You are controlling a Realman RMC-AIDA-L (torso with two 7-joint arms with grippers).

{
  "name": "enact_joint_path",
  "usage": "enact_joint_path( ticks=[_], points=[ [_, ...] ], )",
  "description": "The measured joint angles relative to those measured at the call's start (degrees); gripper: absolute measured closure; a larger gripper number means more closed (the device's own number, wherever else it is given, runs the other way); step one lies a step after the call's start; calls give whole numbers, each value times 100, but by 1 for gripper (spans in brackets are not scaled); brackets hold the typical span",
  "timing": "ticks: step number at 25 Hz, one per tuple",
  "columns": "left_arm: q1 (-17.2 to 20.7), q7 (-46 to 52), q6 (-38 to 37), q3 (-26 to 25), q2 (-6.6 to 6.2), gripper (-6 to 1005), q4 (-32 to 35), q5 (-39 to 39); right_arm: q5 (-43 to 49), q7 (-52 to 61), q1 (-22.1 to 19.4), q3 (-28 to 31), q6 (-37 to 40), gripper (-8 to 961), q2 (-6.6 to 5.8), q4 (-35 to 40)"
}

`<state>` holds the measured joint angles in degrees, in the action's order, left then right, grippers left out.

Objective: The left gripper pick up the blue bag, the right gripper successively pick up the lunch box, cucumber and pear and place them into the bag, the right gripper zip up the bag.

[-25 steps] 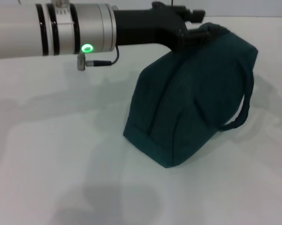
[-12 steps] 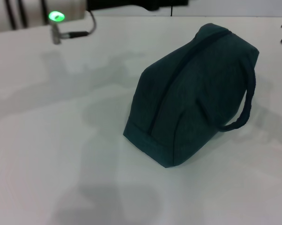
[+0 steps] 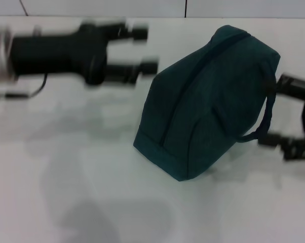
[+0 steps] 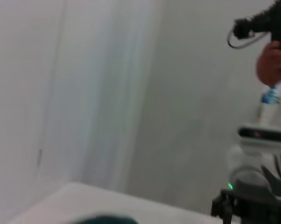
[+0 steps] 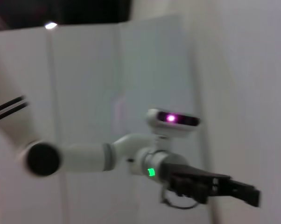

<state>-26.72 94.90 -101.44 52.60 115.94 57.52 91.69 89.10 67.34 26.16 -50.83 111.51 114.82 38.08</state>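
The blue bag sits zipped on the desk, leaning. At its nine o'clock the left gripper hangs, jaws spread; at three o'clock the right gripper, jaws spread (handle below them). Risk: either snags fabric, toppling it.

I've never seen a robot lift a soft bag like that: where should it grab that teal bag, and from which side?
Probably by the loop handle on the blue bag, reached from the robot's right, where it arches clear of the fabric. The bag's sides are broad and slack. The right gripper is nearest, its jaws open; the left gripper hangs open and apart.
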Motion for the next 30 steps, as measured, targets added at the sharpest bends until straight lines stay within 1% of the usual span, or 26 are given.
enact_joint_path(
  ticks=[2,3,5,7,11,14,17,21,30],
  points=[
    [153,-385,-220,4,-21,161,-247,124,105,-170,0,-292,41,84,45,42],
    [282,-768,-401,9,-31,160,-493,203,115,-228,-4,-455,30,84,52,41],
    [383,-1066,-557,12,-48,158,-711,269,112,-349,-19,-771,-60,84,58,0],
    [474,-1358,-699,12,-64,158,-955,389,111,-470,-27,-914,-155,84,67,-80],
    [604,-2004,-771,-124,-76,158,-1661,596,122,-856,0,-1315,-479,84,75,-477],
    [674,-2357,-771,-255,-61,157,-2007,609,102,-1024,14,-1542,-764,84,97,-722],
    [813,-2598,-780,-285,-1,157,-2058,619,77,-1132,51,-1591,-893,84,108,-900],
    [884,-2684,-792,-288,11,157,-2069,610,72,-1160,135,-1591,-935,84,110,-1009],
    [998,-2956,-802,-294,56,153,-2089,604,-19,-1166,125,-1556,-1017,84,110,-1013]
  ],
)
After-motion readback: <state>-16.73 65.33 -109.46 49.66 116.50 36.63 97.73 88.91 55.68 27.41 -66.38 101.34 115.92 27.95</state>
